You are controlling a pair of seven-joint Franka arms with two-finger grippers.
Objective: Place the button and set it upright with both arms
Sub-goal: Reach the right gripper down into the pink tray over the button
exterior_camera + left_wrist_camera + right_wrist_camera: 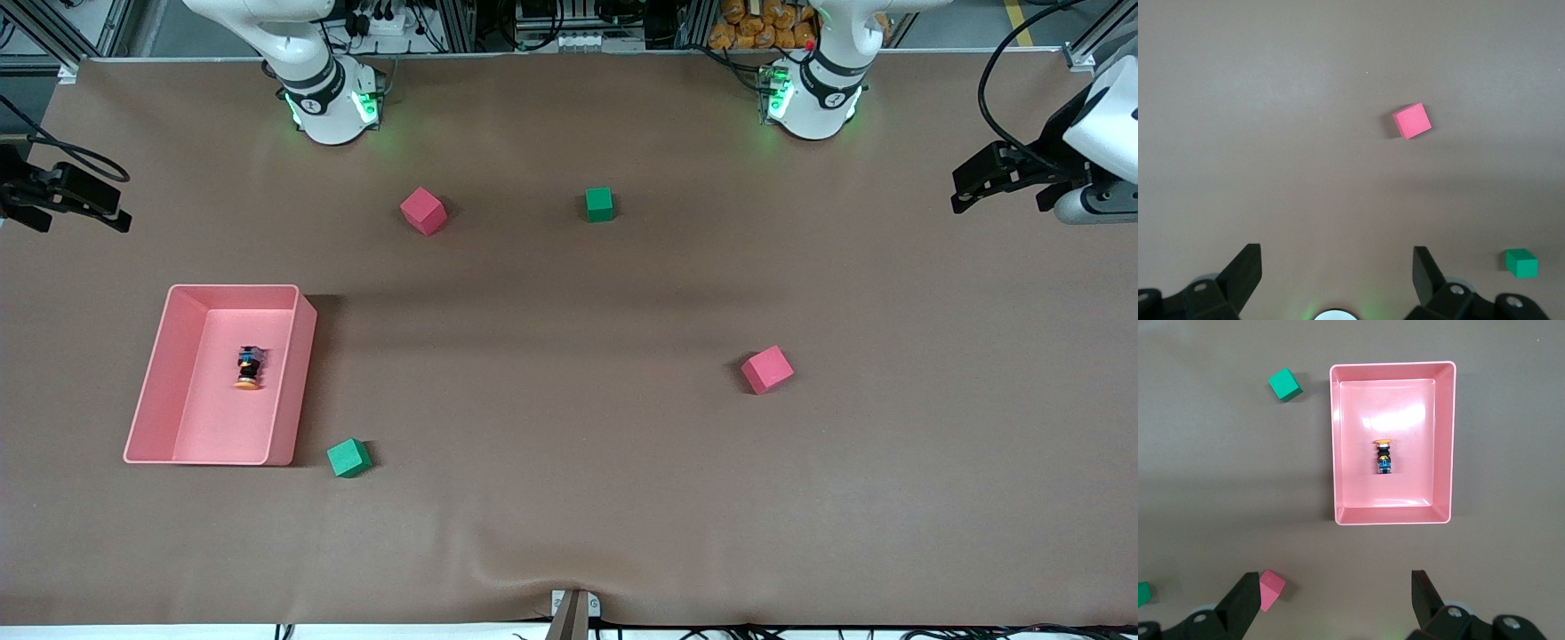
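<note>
My right gripper [1331, 603] and left gripper [1337, 273] hang wide open, empty; I should descend squarely over the button [1384, 457] lying in the pink tray [1443, 447], fingers straddling its body.

White arms [311, 80], black fingers [1245, 273].

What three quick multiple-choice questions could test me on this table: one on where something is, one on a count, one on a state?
1. Where is the button?
A. inside the pink tray
B. on the bare table
C. held by a tool

2. How many green cubes are on the table?
A. one
B. two
C. four

3. How does the button lie?
A. upright, cap on top
B. on its side
C. under a cube

Answers:
1 A: it rests on the tray's floor.
2 B: one green cube sits near the arms' bases, another green cube beside the tray.
3 B: its orange cap points sideways.
</note>
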